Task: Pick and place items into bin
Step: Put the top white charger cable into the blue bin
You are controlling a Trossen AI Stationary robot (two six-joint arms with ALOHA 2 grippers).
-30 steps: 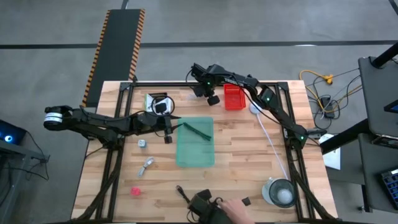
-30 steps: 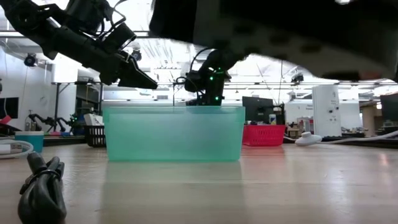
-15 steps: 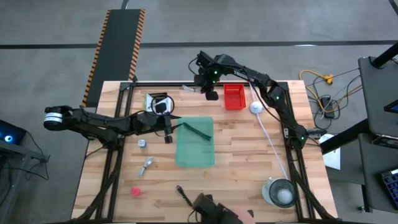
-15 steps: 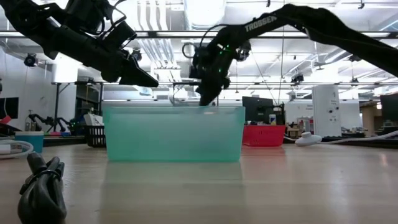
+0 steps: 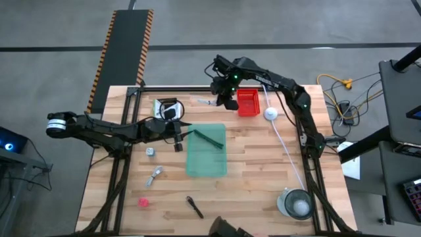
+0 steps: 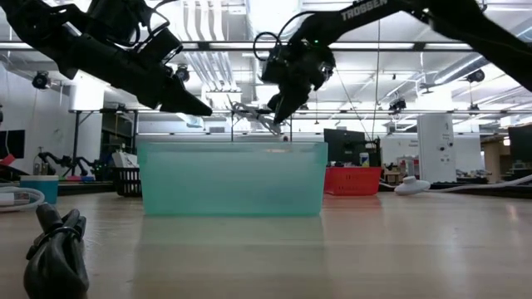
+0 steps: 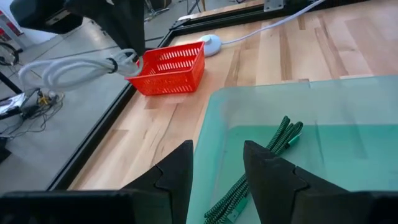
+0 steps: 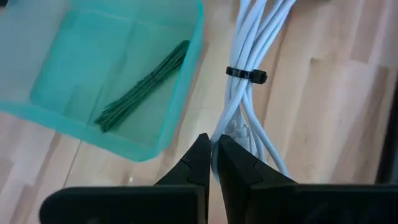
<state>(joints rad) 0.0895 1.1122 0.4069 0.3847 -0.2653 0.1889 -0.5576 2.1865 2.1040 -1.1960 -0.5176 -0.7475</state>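
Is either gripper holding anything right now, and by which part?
The right gripper pinches a bundled white cable at one end, below its black tie. The left gripper holds nothing.

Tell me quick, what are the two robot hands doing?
Left gripper: partly open, empty, beside the green bin.
Right gripper: shut on the white cable bundle, lifted.

Cord (image 5: 210, 138) in bin (image 5: 206, 172), basket (image 5: 248, 103) behind, cup (image 5: 296, 203) front-right.
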